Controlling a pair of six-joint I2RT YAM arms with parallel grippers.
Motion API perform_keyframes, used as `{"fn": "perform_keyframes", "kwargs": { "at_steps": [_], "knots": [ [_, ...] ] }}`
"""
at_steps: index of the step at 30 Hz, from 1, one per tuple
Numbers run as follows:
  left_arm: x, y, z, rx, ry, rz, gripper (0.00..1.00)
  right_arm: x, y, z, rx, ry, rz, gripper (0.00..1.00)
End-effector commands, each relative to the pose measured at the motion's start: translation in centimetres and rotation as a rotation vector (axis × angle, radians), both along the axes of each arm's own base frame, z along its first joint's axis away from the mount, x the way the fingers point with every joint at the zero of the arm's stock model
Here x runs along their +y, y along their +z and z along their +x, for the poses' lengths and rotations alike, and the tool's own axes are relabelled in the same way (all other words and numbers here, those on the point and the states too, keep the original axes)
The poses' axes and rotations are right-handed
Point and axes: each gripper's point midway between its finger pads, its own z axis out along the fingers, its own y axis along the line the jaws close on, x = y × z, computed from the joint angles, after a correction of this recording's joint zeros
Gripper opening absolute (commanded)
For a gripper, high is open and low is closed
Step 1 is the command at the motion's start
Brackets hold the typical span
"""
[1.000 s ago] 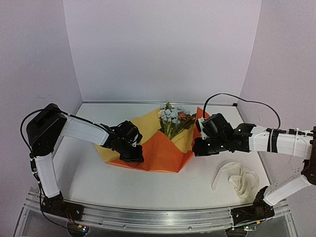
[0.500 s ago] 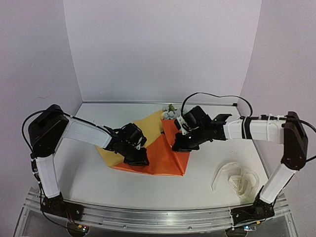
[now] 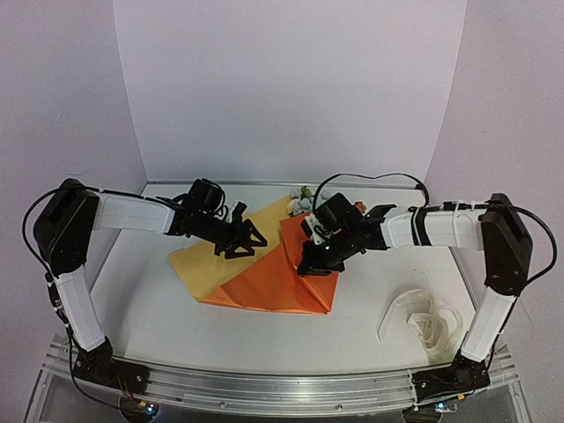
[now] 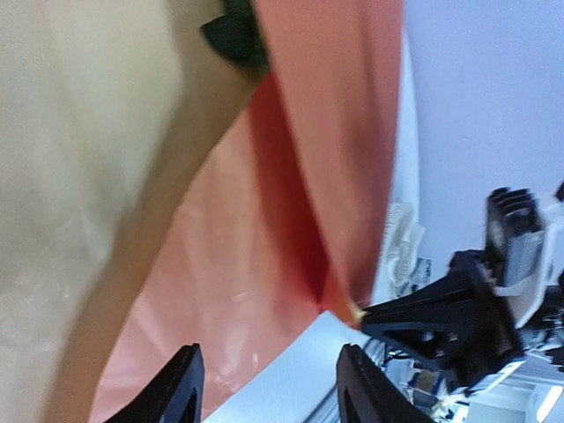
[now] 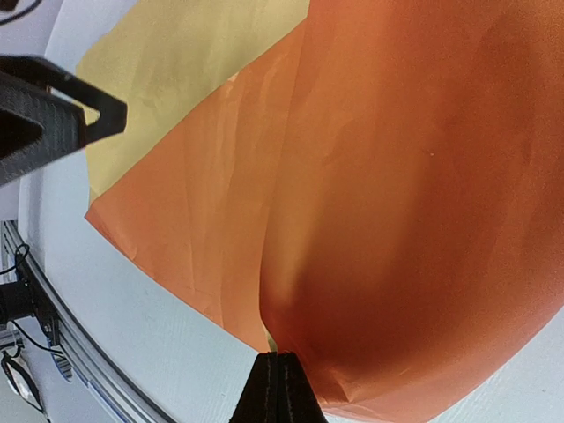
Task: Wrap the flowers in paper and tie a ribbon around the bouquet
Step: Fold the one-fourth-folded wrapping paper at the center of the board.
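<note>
The orange paper (image 3: 264, 284) lies mid-table, its right flap folded left over the flowers (image 3: 302, 202). Only a few pale blooms show at the flap's far edge. My right gripper (image 3: 310, 266) is shut on the paper, pinching the flap's edge at the fold (image 5: 278, 388). My left gripper (image 3: 244, 240) hovers open over the yellow reverse side (image 3: 204, 264), nothing between its fingers (image 4: 269, 397). A dark green bit of stem (image 4: 233, 35) peeks from under the flap in the left wrist view. The cream ribbon (image 3: 421, 319) lies bunched at the front right, untouched.
White walls close the table at the back and both sides. A metal rail (image 3: 282, 388) runs along the near edge. In the left wrist view the right gripper's black body (image 4: 441, 322) sits close to the right of my open fingers.
The right gripper has carried the paper's right flap leftward over the flowers, hiding most blooms. The left gripper has let go of the paper's left part, opened, and moved back and up.
</note>
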Motion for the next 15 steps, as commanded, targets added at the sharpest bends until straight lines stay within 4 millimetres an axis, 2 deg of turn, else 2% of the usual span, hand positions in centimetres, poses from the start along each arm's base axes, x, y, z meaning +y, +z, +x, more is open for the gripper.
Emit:
{"fn": "perform_keyframes", "kwargs": {
  "at_steps": [1,7,15],
  "knots": [
    [-3.5,2.8,0.8,0.029,-0.112,-0.22,0.62,1.6,1.3,0.2,-0.023,0.034,0.055,0.0],
    [-5.0,0.9,1.5,0.093,-0.153,-0.279,0.66,1.8,1.5,-0.3,-0.024,0.065,0.065,0.0],
    [-5.8,0.3,1.7,0.12,-0.178,-0.357,0.64,1.6,1.2,-0.5,-0.027,0.092,0.061,0.0]
  ]
}}
